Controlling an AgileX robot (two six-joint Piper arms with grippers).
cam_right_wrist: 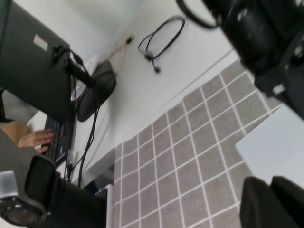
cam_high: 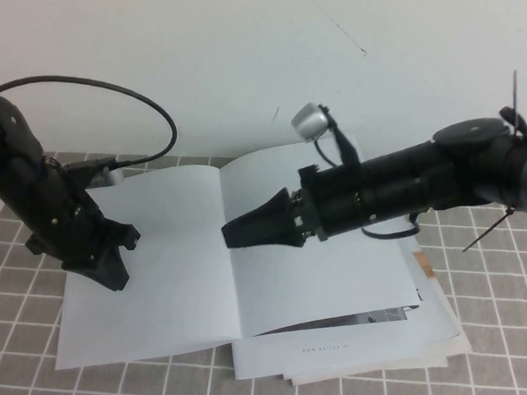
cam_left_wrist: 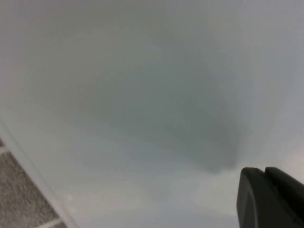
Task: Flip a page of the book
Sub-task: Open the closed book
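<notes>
The book (cam_high: 152, 271) lay open on the checked mat (cam_high: 5, 325), blank pages up. The left gripper (cam_high: 107, 264) pressed on the left page — fingers together, holding nothing. The right gripper (cam_high: 244, 229) hovered near the spine over the page (cam_high: 330, 273), closed and empty. To turn well, it should probably catch only the top sheet's right edge — slowly.

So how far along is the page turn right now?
Nothing looks turned yet: the book lies open on blank pages. In hand: the right gripper hovers near the spine over the page, while the left gripper rests on the left-hand leaf. Left: lifting that page and carrying it across.
</notes>
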